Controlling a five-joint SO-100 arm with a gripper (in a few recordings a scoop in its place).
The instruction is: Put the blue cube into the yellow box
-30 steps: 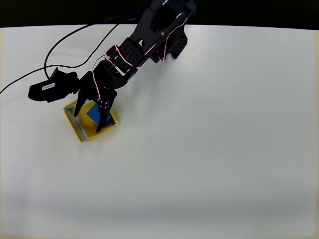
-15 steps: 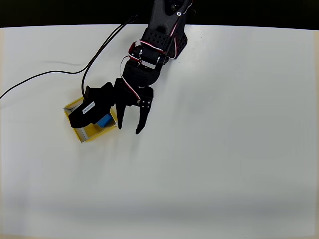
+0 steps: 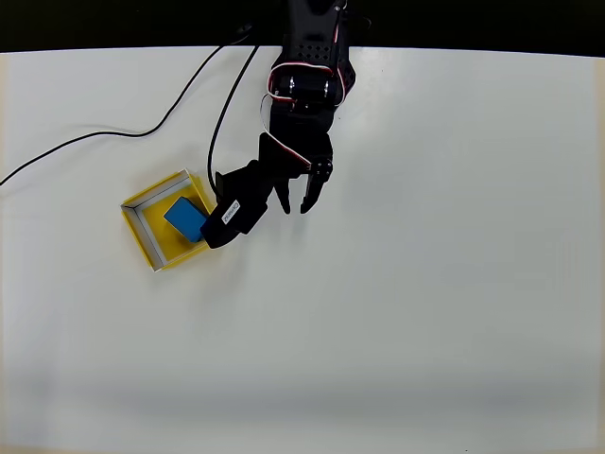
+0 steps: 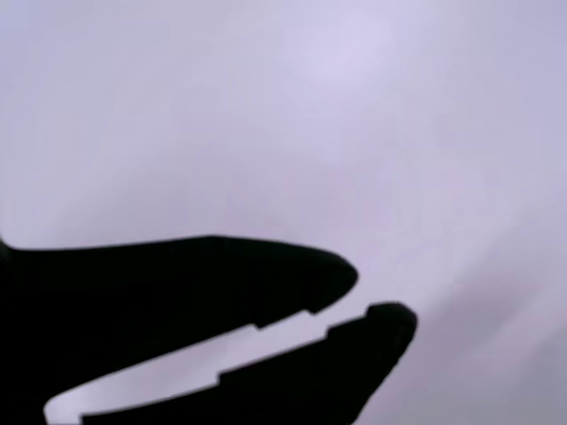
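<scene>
The blue cube (image 3: pixel 186 219) lies inside the yellow box (image 3: pixel 151 189) on the left part of the white table, near the box's right wall. My black gripper (image 3: pixel 294 206) hangs to the right of the box, apart from it, fingers pointing toward the front edge. Nothing is between them. In the wrist view the gripper (image 4: pixel 368 297) shows as two dark fingers with only a narrow strip of light between them, over bare pale table. The black camera housing (image 3: pixel 227 219) on the wrist overlaps the box's right corner from above.
A black cable (image 3: pixel 113 132) runs across the back left of the table to the arm base (image 3: pixel 312 38) at the back edge. White table surface (image 3: pixel 425 284) spreads to the right and front of the arm.
The gripper has left the box, swinging right and back toward the arm base. The cube stays in the box, now uncovered. The fingers have drawn closer together.
</scene>
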